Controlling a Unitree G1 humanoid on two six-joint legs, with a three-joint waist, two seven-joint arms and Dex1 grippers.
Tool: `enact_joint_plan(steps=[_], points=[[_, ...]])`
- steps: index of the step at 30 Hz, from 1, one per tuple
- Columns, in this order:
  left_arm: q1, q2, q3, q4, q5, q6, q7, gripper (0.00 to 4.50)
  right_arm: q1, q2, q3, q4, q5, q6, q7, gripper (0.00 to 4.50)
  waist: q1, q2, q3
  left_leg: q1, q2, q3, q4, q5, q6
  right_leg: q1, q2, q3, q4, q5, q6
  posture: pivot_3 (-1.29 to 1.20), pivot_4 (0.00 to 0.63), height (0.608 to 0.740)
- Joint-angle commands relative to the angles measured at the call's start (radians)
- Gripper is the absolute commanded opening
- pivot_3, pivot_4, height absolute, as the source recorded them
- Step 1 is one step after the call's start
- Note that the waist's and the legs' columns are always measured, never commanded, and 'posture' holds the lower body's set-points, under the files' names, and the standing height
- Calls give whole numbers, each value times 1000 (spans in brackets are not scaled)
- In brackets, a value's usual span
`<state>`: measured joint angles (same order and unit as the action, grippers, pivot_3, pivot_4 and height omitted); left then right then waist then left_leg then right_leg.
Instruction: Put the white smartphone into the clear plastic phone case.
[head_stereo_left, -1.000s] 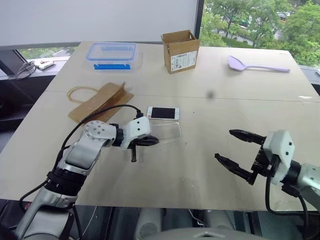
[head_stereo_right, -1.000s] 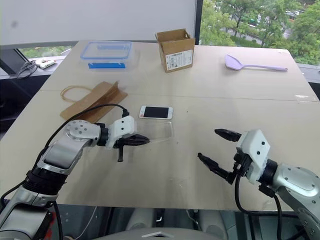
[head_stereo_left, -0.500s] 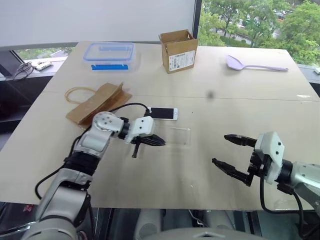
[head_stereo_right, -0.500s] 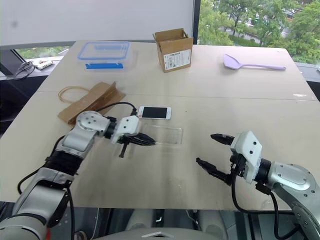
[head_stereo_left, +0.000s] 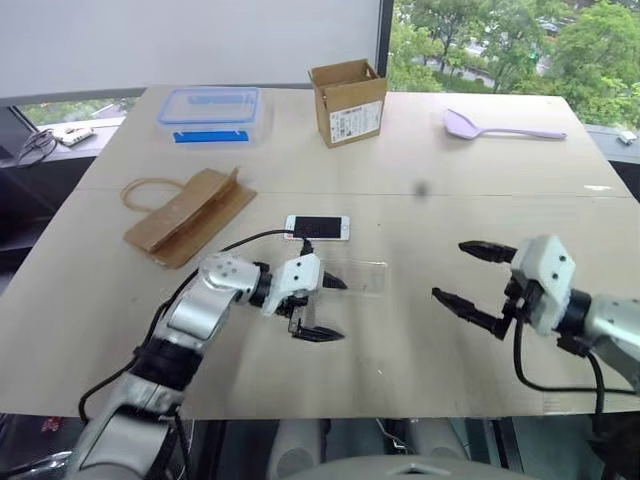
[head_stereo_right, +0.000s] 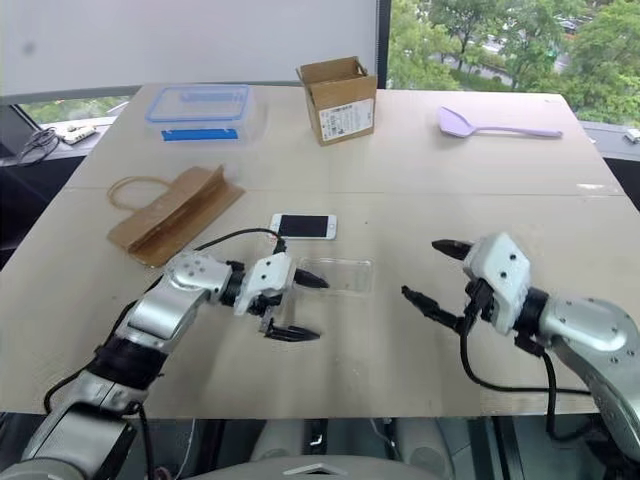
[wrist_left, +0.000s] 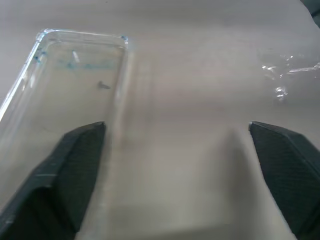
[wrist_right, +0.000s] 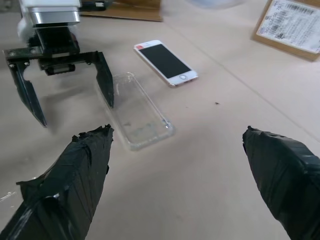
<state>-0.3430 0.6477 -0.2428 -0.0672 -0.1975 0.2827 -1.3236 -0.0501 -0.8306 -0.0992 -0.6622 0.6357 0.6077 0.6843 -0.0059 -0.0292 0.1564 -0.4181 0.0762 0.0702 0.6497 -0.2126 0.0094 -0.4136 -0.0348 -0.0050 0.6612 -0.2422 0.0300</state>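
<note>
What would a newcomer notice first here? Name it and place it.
Two open grippers face each other low over the table: the left gripper at the left end of the clear plastic phone case, the right gripper further right. The white smartphone lies screen up just beyond the case, with a brown paper bag to its left.

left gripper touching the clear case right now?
Cannot tell. In the right wrist view the left gripper stands open, one finger at the edge of the clear phone case; no view plainly shows contact or a gap.
</note>
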Motion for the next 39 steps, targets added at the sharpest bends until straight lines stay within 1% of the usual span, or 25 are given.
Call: enact_joint_plan(steps=[1,4,6,9,10,11,13,16,19,22,24,26,28,31,34,37,39], points=[[54,9,103,-179,-84,104,103,4472,-185,-4,111,146,-58,-6,96,4500,-5,0,0,0,0,0,0,0,0,0,0,0,0,0,0,0,150,740],[111,12,198,-216,-125,127,178,4472,-382,64,250,318,-168,-30,122,4500,-15,1,1,2,1,1,0,0,0,0,1,2,1,0,0,0,150,740],[168,13,281,-228,-147,129,236,4472,-522,146,361,481,-258,-65,161,4500,-17,1,1,3,2,1,-1,0,0,0,2,2,2,0,0,0,150,740],[219,9,362,-251,-181,155,303,4472,-623,225,451,639,-343,-136,224,4500,-14,2,1,2,3,1,-2,0,0,-2,4,1,2,3,-2,0,150,740],[235,4,391,-257,-197,143,315,4472,-648,252,469,688,-365,-167,242,4500,-8,2,1,1,3,1,-3,0,0,-2,4,1,2,4,-1,0,150,740],[268,0,436,-266,-200,102,332,4472,-697,308,487,780,-384,-196,257,4500,-4,2,1,0,3,2,-3,0,0,-2,3,1,1,4,-1,0,150,740],[349,25,513,-300,-260,114,300,4472,-783,413,510,949,-423,-264,267,4500,-15,1,2,-1,3,4,-3,0,0,-3,2,2,0,4,-1,0,150,740],[427,31,580,-357,-325,144,314,4472,-864,520,513,1130,-467,-333,279,4500,-11,1,2,-2,3,5,-3,0,0,-5,2,3,1,4,-1,0,150,740],[491,36,640,-435,-399,192,347,4472,-953,624,511,1329,-520,-401,263,4500,-6,2,2,-2,3,4,-4,0,-1,-5,1,1,1,4,-1,0,150,740],[525,51,677,-466,-424,221,375,4472,-1046,715,506,1539,-587,-453,203,4500,-8,2,3,-2,3,4,-4,0,-1,-5,1,0,1,3,-3,0,150,740],[537,61,691,-480,-436,232,386,4472,-1091,758,500,1647,-617,-475,190,4500,-11,2,3,-1,3,4,-4,0,-1,-5,1,0,2,3,-4,0,150,740],[558,50,699,-515,-432,229,426,4472,-1134,800,497,1766,-660,-504,136,4500,-12,2,3,-1,3,4,-4,0,-1,-5,1,1,2,2,-4,0,150,740],[584,34,710,-568,-449,242,468,4472,-1156,822,506,1836,-698,-524,136,4500,-14,2,3,-1,3,4,-4,0,-1,-5,1,1,2,2,-5,0,150,740],[628,25,726,-623,-469,252,505,4472,-1181,837,503,1892,-738,-558,137,4500,-22,2,2,0,3,4,-6,-1,-2,-5,0,2,1,2,-4,0,150,740],[656,14,714,-642,-451,240,539,4472,-1202,845,480,1941,-760,-565,103,4500,-27,3,2,1,3,4,-8,-1,-2,-5,0,2,2,2,-5,0,150,740],[653,26,734,-676,-505,267,565,4472,-1219,844,489,1970,-801,-558,133,4500,-27,3,2,2,2,4,-8,-1,-2,-5,0,1,2,2,-5,0,150,740],[677,30,737,-675,-485,250,563,4472,-1221,844,488,1983,-819,-539,157,4500,-27,3,2,2,2,3,-7,-1,-2,-4,0,1,2,2,-5,0,150,740]])
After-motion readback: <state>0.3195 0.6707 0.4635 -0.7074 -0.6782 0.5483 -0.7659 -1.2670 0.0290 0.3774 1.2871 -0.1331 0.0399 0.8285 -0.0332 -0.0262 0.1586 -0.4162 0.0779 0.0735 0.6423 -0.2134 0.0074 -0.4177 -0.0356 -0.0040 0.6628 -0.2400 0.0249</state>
